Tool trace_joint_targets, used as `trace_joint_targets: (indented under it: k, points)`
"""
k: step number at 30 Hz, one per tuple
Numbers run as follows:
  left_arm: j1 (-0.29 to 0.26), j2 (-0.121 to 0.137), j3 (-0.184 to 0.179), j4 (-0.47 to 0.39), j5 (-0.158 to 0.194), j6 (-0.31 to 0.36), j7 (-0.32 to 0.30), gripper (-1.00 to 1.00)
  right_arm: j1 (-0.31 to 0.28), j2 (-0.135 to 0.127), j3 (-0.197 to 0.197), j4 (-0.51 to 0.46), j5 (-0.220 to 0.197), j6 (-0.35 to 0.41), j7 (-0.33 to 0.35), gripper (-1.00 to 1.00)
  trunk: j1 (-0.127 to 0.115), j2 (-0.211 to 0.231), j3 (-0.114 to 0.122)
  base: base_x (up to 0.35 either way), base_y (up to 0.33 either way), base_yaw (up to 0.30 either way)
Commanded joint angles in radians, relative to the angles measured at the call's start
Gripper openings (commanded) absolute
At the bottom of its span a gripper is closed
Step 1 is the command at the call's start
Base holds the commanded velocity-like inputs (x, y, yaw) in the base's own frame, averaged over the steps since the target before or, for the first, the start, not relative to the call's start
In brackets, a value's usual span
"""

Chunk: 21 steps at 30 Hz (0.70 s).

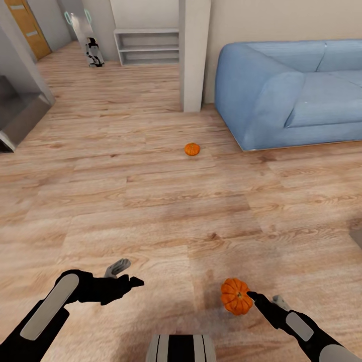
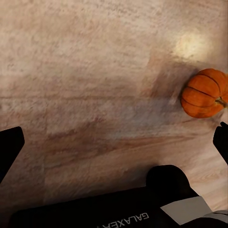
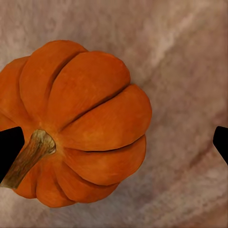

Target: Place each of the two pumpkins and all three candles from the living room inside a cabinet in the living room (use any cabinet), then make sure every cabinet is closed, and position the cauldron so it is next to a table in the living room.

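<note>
Robot trunk hardware sits at the bottom edge of the head view, with both arms reaching forward over the wood floor (image 1: 151, 201). Just ahead on the right, the near pumpkin (image 1: 236, 296) sits by the right gripper (image 1: 259, 300), whose dark fingertip touches or nearly touches its side. From the right wrist camera this pumpkin (image 3: 80, 128) is very close, its stem tilted toward 1 fingertip, and the 2 fingertips stand wide apart at opposite edges of the picture, so the jaws are spread and not clamped on it. Whether the pumpkin sits fully between them I cannot tell.

On the other side, the left gripper (image 1: 131, 274) hangs above bare floor, well apart from that pumpkin, its fingers spread too; its wrist camera catches the same pumpkin (image 2: 204, 93) off to one side.

Farther out, near the middle of the room, the far pumpkin (image 1: 192, 149) lies alone on the floor. Beyond it stands a pale square pillar (image 1: 195, 50), with a blue sofa (image 1: 291, 95) along the wall to the right. At the back, a low white shelf unit (image 1: 147, 46) rests against the wall, and a hallway runs off to the far left.
</note>
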Motion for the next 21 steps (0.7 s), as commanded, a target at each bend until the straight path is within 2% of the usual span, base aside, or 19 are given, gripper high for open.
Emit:
trace_joint_targets:
  k: [1, 15, 19, 21]
  points:
    - [-0.001, 0.001, -0.001, -0.001, 0.010, 0.000, 0.010, 1.00, 0.000, -0.001, 0.004, 0.000, -0.004, 0.003, 0.002, 1.00, 0.000, 0.000, -0.001, 0.004, 0.002, 0.000]
    - [-0.001, -0.001, 0.000, -0.004, 0.010, 0.000, 0.010, 1.00, 0.000, -0.001, 0.004, 0.000, -0.004, 0.002, 0.002, 1.00, 0.001, -0.001, -0.008, 0.000, 0.000, 0.000]
    - [-0.001, -0.001, 0.000, -0.004, 0.010, 0.000, 0.010, 1.00, 0.000, -0.001, 0.004, 0.000, -0.004, 0.002, 0.002, 1.00, 0.003, -0.002, -0.024, 0.000, 0.000, 0.000]
    - [-0.001, -0.001, 0.000, -0.004, 0.010, 0.000, 0.010, 1.00, 0.000, -0.001, 0.004, 0.000, -0.004, 0.002, 0.002, 1.00, 0.003, -0.002, -0.024, 0.000, 0.000, 0.000]
